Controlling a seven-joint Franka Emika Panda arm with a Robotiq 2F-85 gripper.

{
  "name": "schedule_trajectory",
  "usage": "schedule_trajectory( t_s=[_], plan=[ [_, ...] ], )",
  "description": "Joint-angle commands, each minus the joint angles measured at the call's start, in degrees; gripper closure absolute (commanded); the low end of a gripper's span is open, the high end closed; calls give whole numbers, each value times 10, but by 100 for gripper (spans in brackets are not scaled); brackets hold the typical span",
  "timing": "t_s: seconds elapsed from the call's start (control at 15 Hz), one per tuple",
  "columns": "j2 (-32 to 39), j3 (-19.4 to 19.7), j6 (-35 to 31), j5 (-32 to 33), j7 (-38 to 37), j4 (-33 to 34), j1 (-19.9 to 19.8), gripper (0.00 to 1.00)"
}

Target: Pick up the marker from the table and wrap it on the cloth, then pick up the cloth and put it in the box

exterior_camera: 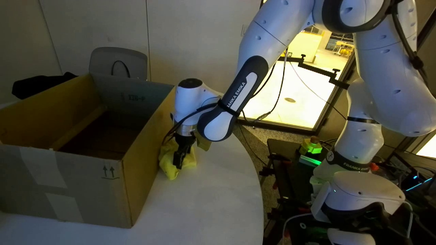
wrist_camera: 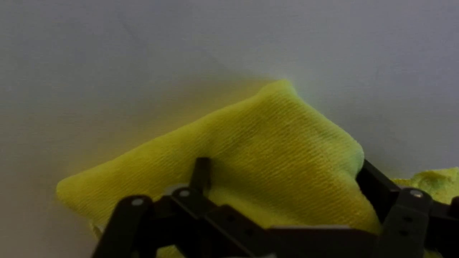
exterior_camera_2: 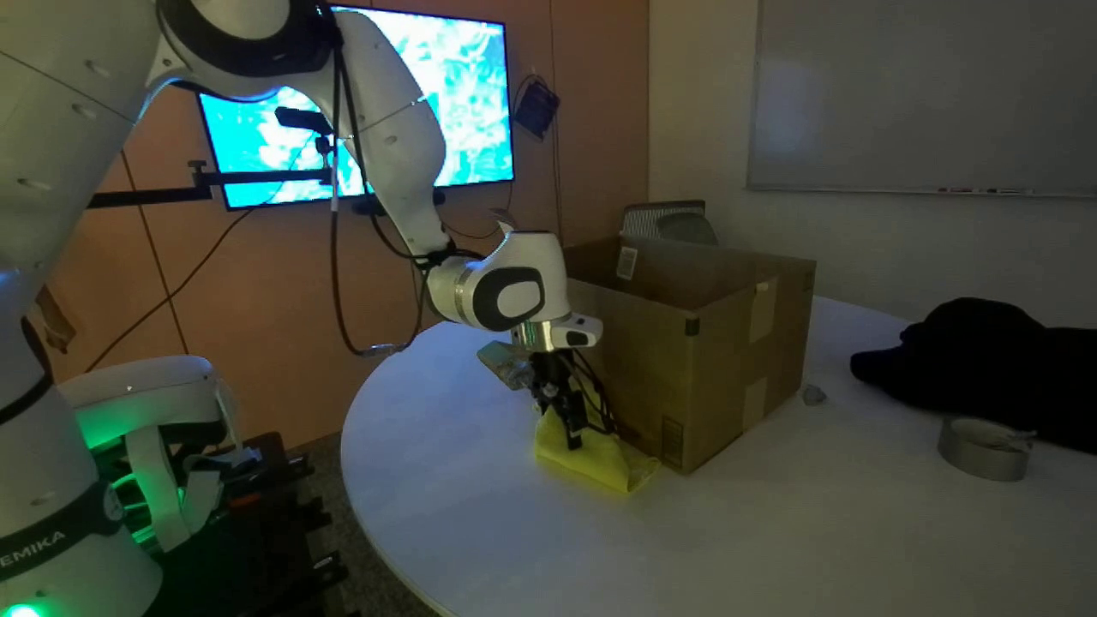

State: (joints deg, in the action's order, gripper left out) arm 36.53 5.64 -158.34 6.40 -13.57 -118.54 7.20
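The tool (wrist_camera: 285, 165) points down at the cloth (wrist_camera: 287, 122), released: in the wrist view its fingers (wrist_camera: 203, 173) stand well apart, with a hump of yellow weave rising between them. One finger is set over the folds; the other meets the hump's edge, and a smaller piece of the cloth shows past it.

The cloth lies crumpled on the bench (exterior_camera_2: 480, 531), just beside the box (exterior_camera_2: 651, 368); whether the two touch cannot be told. Where the marker is cannot be told either.

The box stands upright on the bench, its top open. In an exterior view, printed arrows (exterior_camera: 108, 172) point up near one corner, with pale tape (exterior_camera: 42, 166) on the same face. The arm (exterior_camera: 252, 75) reaches over the bench, its wrist near the box wall.

In an exterior view, a grey roll (exterior_camera_2: 983, 456) lies beside a black heap (exterior_camera_2: 986, 368), with a small lump (exterior_camera_2: 813, 395) nearer the box. A lit screen (exterior_camera_2: 471, 103) shows behind the arm.
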Motion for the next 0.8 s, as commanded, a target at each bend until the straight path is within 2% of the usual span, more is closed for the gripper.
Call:
schedule_trajectory(
  t_s=[0.0,0.13,0.2,0.27,0.73],
  plan=[
    [33,12,-16,-1,-2,30,10,0],
    [43,10,-14,-3,2,36,7,0],
    [46,9,-10,-6,3,39,5,8],
    [48,8,-7,-8,5,41,3,26],
    [28,22,-4,-3,3,24,3,78]
  ],
)
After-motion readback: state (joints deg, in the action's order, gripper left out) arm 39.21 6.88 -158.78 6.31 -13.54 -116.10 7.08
